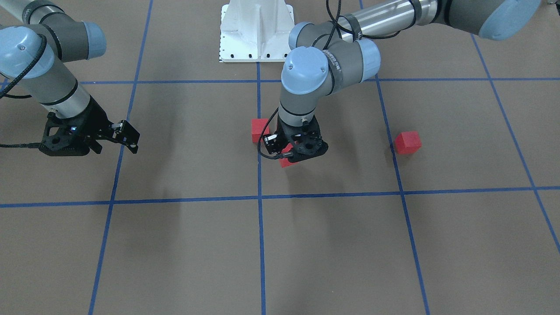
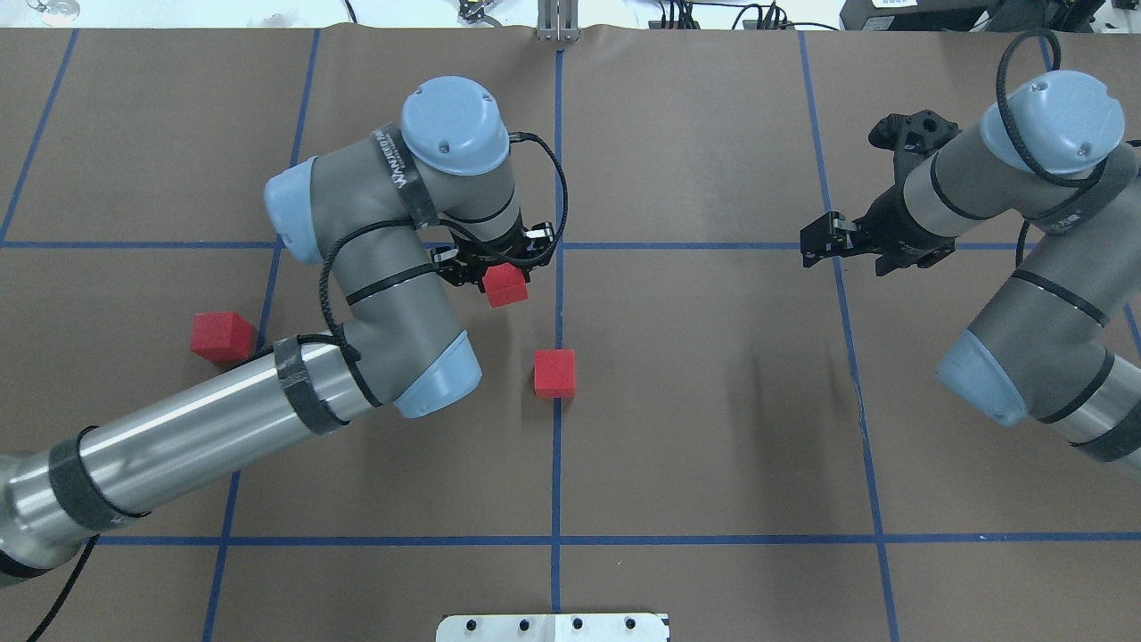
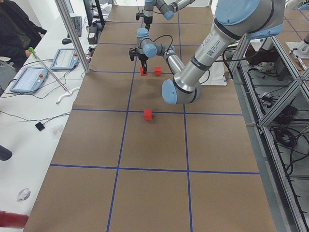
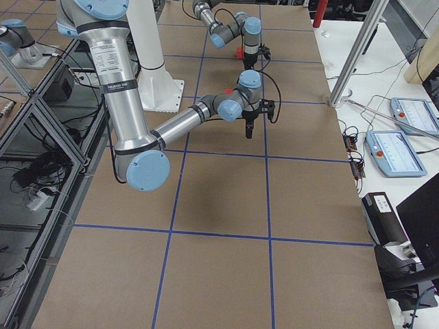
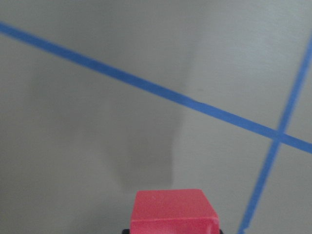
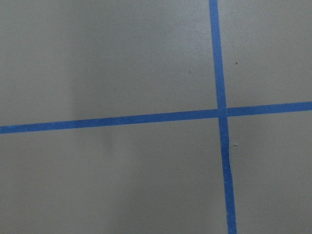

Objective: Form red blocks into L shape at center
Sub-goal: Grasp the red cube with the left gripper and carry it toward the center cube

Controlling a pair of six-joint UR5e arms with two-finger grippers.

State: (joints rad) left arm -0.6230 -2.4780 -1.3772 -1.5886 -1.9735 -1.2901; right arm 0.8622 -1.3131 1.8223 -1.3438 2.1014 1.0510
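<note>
Three red blocks show. My left gripper (image 2: 499, 267) is shut on one red block (image 2: 505, 285), held low over the brown surface just left of the central blue line; the left wrist view shows this block (image 5: 175, 212) at its bottom edge. In the front view this gripper (image 1: 291, 151) hides most of its block (image 1: 286, 162). A second red block (image 2: 554, 373) (image 1: 260, 130) rests on the central line in the center (image 2: 557, 312). The third block (image 2: 221, 336) (image 1: 407, 142) lies apart, far left. My right gripper (image 2: 816, 241) (image 1: 129, 136) hovers open and empty at the right.
The robot's white base plate (image 2: 553, 627) sits at the near table edge. Blue tape grid lines (image 6: 219, 114) cross the brown surface. Desks with tablets (image 3: 29, 79) stand beyond the table's far side.
</note>
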